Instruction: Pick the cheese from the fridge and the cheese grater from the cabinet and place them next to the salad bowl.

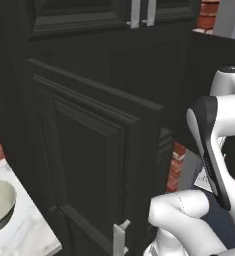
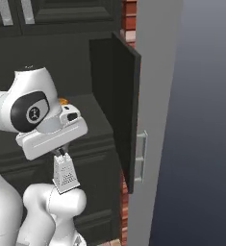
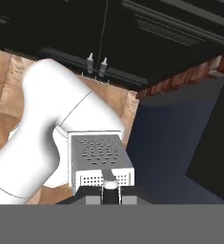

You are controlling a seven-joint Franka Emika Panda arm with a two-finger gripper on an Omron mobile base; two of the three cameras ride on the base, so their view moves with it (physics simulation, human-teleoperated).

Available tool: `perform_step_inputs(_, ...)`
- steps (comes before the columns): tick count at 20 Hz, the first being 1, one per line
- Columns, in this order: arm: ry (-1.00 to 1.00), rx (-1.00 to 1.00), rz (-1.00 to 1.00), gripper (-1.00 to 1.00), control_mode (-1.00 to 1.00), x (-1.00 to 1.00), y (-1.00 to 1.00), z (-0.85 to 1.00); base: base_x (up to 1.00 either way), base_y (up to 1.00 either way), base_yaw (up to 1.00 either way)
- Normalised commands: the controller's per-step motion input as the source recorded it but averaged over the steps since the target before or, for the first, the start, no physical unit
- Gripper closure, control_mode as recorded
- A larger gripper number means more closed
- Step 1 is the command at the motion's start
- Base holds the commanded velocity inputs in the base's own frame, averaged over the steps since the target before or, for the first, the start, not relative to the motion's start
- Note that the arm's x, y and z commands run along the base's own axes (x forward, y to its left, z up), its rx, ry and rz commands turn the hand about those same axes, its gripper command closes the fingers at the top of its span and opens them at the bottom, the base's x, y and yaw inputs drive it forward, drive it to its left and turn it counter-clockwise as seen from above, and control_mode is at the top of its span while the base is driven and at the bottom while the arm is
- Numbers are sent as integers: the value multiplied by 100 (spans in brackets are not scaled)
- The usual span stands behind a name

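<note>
The hand (image 2: 61, 153) is clenched on the cheese grater (image 2: 65, 175), pinching its narrow top end so the body hangs straight down below, clear of the cabinet (image 2: 115, 105) with its door swung open. From the hand view the fingertips (image 3: 109, 182) sit at the middle of the near edge. It looks a stiff, light, hollow piece with flat sides full of grating holes, so I judge it could swing or slip in such a small grip; a steady carry suits it. The salad bowl (image 1: 0, 202) waits on the table (image 1: 24, 232), well off to the left.
</note>
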Motion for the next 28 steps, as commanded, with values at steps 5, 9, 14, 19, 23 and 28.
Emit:
perform_step_inputs(5,0,0,0,100,100,0,0,0,-9,0,-47)
perform_step_inputs(9,0,0,0,100,100,0,0,0,-26,0,-49)
perform_step_inputs(14,0,0,0,100,100,0,0,0,-23,-20,-43)
perform_step_inputs(19,0,0,0,100,100,0,0,0,-19,-22,-38)
perform_step_inputs(23,0,0,0,100,100,0,0,0,-25,-36,-36)
perform_step_inputs(28,0,0,0,100,100,0,0,0,-16,-61,-24)
